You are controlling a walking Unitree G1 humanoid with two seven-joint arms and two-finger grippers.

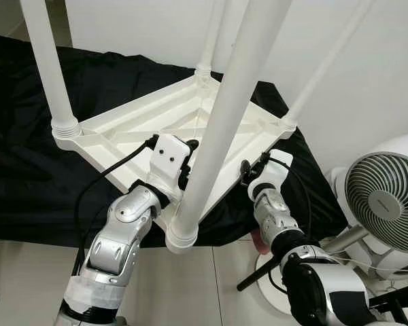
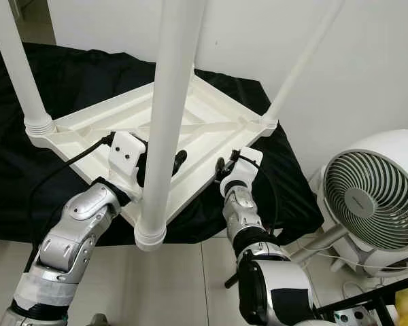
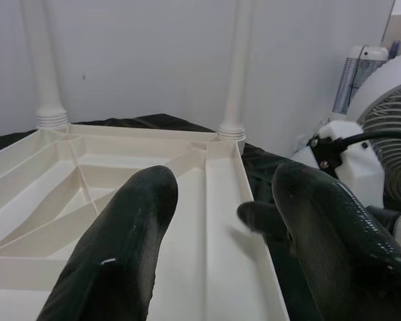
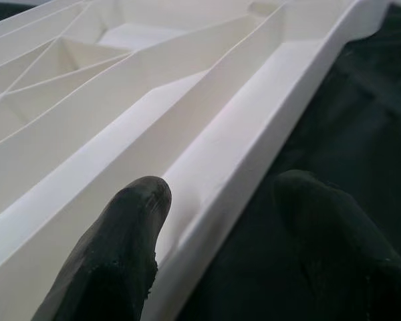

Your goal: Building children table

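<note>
2 head eyes looking down, 2 wrist cameras close along fingers, all sharing tabletop

A white plastic children's tabletop lies upside down on a black cloth that covers the bench. Four white round legs stand up from its corners: one at the near corner at 6 o'clock, one at 9 o'clock, one at 12 o'clock and one at 3 o'clock. The left claw sits at the near-left edge, just left of the near leg. The right claw straddles the near-right rim. A round white fan stands on the floor at 4 o'clock, beyond the cloth's edge.
</note>
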